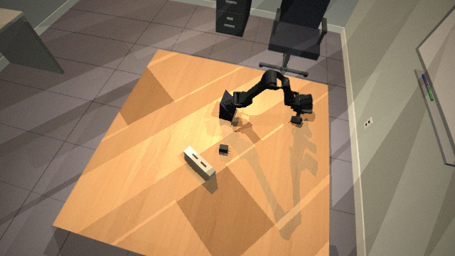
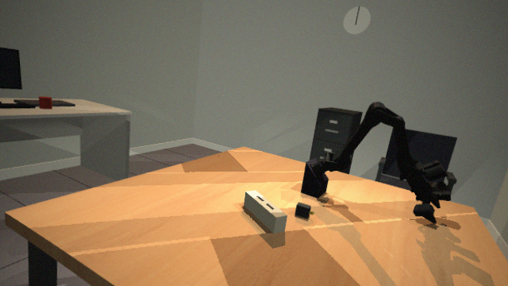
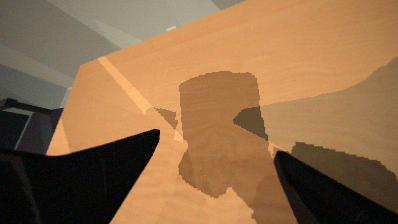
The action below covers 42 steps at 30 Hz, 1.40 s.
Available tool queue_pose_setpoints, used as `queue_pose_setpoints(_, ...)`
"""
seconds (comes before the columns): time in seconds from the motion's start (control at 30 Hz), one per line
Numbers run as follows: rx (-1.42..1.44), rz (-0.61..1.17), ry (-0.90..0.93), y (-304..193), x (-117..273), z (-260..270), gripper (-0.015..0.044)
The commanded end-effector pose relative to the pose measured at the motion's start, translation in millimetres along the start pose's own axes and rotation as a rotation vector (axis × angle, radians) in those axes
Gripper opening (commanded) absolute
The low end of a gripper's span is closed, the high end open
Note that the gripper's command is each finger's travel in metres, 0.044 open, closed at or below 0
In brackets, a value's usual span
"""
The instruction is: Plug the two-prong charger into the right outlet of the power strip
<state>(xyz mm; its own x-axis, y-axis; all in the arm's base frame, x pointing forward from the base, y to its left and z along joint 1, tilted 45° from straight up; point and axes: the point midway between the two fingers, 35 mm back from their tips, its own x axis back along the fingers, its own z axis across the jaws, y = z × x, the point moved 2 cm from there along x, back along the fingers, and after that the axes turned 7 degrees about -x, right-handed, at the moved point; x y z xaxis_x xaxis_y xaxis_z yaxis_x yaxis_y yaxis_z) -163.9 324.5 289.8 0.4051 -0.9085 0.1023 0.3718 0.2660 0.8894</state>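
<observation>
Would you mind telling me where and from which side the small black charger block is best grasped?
Judging by its pose, grip the small black charger block across its two flat side faces, coming down from above. It lies free on the wooden table beside the white power strip, not touching it. The prong end is too small to make out. The open hand holds nothing.

My top camera hangs high, looking down at a slant over the whole bench (image 1: 142,199) and the floor around it. My exterior camera sits low off one bench corner, facing the far wall. Both share the bench and the arm (image 2: 390,131). My wrist camera looks close down at the wood between the claw (image 3: 215,165) tips.
</observation>
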Motion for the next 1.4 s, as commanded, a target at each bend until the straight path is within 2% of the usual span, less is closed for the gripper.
queue_pose_setpoints(0.0, 0.02, -0.022, -0.026, 10, 1, -10, 0.044)
queue_pose_setpoints(0.7, 0.05, -0.129, -0.243, 60, 12, -86, 0.044)
queue_pose_setpoints(1.37, 0.095, -0.131, -0.457, 89, 35, -159, 0.044)
